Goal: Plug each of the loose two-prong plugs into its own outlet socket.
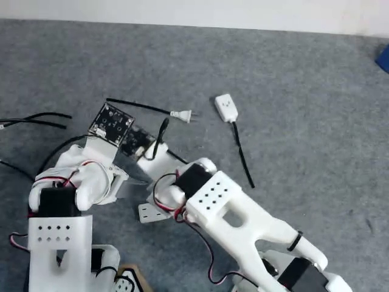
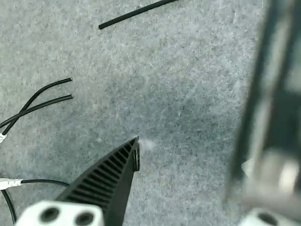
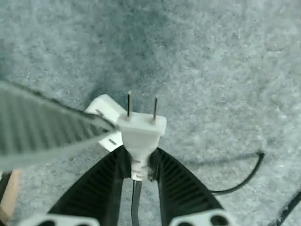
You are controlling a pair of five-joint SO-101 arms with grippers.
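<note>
The right claw point(image 3: 140, 159) is clamped on the neck of a white two-prong plug point(image 3: 141, 128). It grips behind the body, so both prongs stick out free and point away, ready to push in. Just beyond the prongs and a little left lies a white outlet socket point(image 3: 100, 108), partly hidden, probably this plug's target. The left claw point(image 1: 122, 168) sits close by with its jaws apart and nothing between them, perhaps placed to steady that socket. Farther off on the grey counter point(image 1: 304, 91), a second plug point(image 1: 182, 114) lies loose. Its prongs face a second socket point(image 1: 226, 107) just to its right, the two not touching.
</note>
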